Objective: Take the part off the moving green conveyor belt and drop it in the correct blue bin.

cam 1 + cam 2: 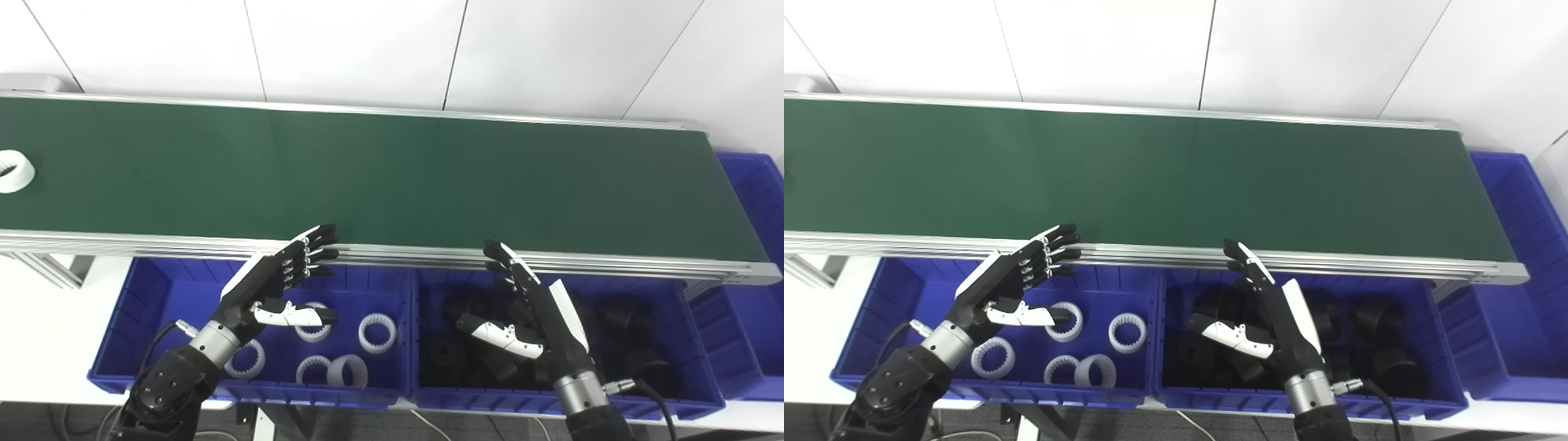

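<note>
Both robot hands empty, fingers spread: left robot hand (pixel 275 288) over white-ring bin (pixel 147 288), right robot hand (pixel 533 312) over black-part bin (pixel 692 343), awaiting white toothed ring (pixel 13 171) at conveyor belt (pixel 392 177) left end.

belt (pixel 392 177): 1 | blue bins (pixel 147 288): 3 | white rings (pixel 376 332): 6 | hands (pixel 275 282): 2 | black parts (pixel 625 315): uncountable

Factory-style test lab, green conveyor belt (pixel 392 177), blue parts bins (pixel 147 288), white panel wall (pixel 367 49)

Bins (pixel 404 392) before belt (pixel 392 177) (side by side)
</note>
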`<state>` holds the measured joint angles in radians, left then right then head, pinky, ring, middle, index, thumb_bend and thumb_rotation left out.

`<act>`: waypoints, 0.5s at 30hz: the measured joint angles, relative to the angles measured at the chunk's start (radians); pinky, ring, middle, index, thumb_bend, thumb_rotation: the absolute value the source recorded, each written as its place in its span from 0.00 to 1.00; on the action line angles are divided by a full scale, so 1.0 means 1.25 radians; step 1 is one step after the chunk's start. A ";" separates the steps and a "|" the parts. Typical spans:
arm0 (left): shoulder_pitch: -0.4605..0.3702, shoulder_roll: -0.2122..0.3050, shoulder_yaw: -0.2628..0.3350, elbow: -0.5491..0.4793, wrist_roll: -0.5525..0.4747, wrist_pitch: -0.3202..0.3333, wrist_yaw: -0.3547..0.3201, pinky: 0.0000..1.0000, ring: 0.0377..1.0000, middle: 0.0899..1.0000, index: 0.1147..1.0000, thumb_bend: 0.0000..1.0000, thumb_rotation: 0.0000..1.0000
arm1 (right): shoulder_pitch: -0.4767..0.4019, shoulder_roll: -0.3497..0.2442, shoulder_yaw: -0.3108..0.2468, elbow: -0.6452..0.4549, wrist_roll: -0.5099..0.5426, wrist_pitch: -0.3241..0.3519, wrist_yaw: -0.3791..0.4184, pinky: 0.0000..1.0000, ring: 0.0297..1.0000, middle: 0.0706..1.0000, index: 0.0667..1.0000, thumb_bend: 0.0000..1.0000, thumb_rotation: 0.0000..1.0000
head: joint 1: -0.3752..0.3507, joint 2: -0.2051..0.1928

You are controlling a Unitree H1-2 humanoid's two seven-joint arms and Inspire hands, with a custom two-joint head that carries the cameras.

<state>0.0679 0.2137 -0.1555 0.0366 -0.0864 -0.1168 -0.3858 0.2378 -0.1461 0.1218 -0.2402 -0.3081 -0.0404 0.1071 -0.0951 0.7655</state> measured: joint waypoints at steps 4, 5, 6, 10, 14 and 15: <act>0.001 -0.027 -0.011 0.001 0.032 -0.004 0.020 0.77 0.85 0.89 0.89 0.86 0.18 | 0.005 -0.019 -0.008 0.014 0.012 -0.004 0.000 0.75 0.85 0.89 0.91 0.75 0.50 | 0.128 -0.040; 0.002 -0.035 -0.017 0.004 0.042 -0.013 0.023 0.76 0.84 0.89 0.89 0.86 0.18 | 0.008 -0.027 -0.011 0.016 0.016 -0.007 0.000 0.76 0.85 0.89 0.91 0.74 0.49 | 0.202 -0.071; 0.003 -0.044 -0.025 0.011 0.051 -0.026 0.028 0.76 0.84 0.89 0.89 0.87 0.19 | 0.012 -0.035 -0.014 0.018 0.023 -0.011 0.000 0.76 0.85 0.89 0.91 0.72 0.46 | 0.223 -0.081; 0.009 -0.076 -0.042 0.042 0.085 -0.055 0.046 0.75 0.84 0.89 0.88 0.89 0.21 | 0.017 -0.063 -0.030 0.034 0.046 -0.041 -0.002 0.77 0.85 0.89 0.92 0.67 0.35 | 0.266 -0.118; 0.010 -0.084 -0.048 0.060 0.109 -0.073 0.057 0.75 0.85 0.90 0.89 0.89 0.22 | 0.018 -0.067 -0.031 0.048 0.062 -0.047 -0.003 0.78 0.86 0.89 0.92 0.64 0.30 | 0.270 -0.131; 0.010 -0.084 -0.048 0.068 0.113 -0.077 0.060 0.75 0.85 0.90 0.89 0.89 0.22 | 0.018 -0.067 -0.031 0.052 0.063 -0.053 -0.003 0.77 0.86 0.89 0.93 0.64 0.30 | 0.268 -0.137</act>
<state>0.0804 0.1082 -0.2158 0.1211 0.0548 -0.2131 -0.3107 0.2602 -0.2297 0.0832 -0.1753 -0.2291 -0.1068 0.1033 0.2393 0.5937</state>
